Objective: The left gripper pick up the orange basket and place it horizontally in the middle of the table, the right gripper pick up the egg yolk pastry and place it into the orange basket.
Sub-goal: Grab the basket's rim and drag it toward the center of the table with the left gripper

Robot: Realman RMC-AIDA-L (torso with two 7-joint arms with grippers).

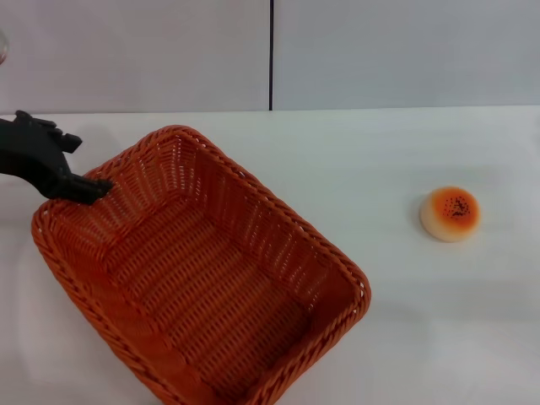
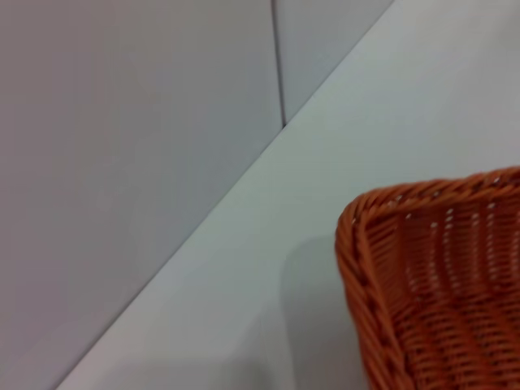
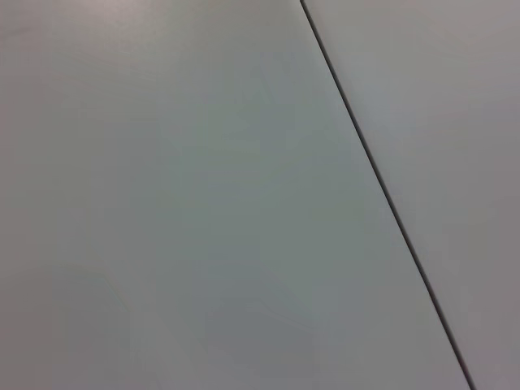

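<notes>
The orange basket (image 1: 268, 201) lies diagonally on the white table (image 1: 422, 329), filling the left and middle of the head view, and nothing is inside it. My left gripper (image 1: 93, 189) comes in from the left and is open over the basket's far-left rim. One braided corner of the orange basket (image 2: 354, 260) also shows in the left wrist view. The egg yolk pastry (image 1: 450, 213) sits alone on the table to the right, well apart from the basket. My right gripper is out of view.
A grey wall (image 1: 380, 51) with a dark vertical seam (image 1: 271, 55) runs along the table's far edge. The right wrist view holds only the grey wall panel (image 3: 203, 203) and its seam (image 3: 382, 195). Bare tabletop lies between basket and pastry.
</notes>
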